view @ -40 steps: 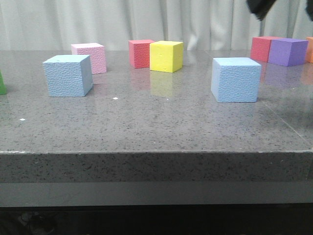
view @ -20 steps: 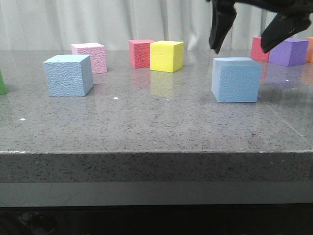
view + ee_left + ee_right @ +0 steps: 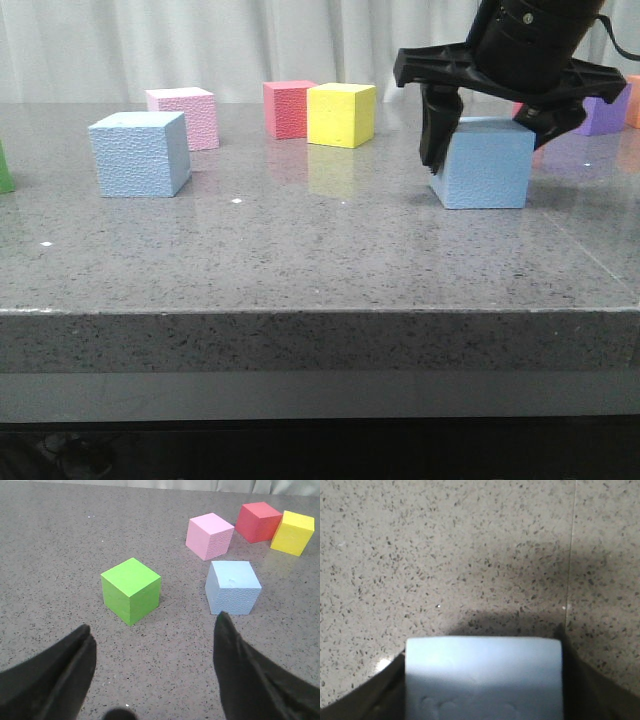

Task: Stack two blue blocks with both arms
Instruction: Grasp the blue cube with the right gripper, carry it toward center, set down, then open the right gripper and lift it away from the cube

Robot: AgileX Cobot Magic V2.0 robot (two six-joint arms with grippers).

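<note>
One blue block stands on the grey table at the left; it also shows in the left wrist view. The other blue block stands at the right. My right gripper is lowered over it, one finger beside each side face, the block resting on the table. In the right wrist view this block fills the space between the fingers of the right gripper. My left gripper is open and empty above the table, short of the left block; it is out of the front view.
A green cube sits near the left block. Pink, red and yellow cubes stand behind. A purple cube and an orange one are at the far right. The table's front edge is near.
My right arm has come down from the upper right and its open fingers now straddle the right blue block. Neither block has moved.
</note>
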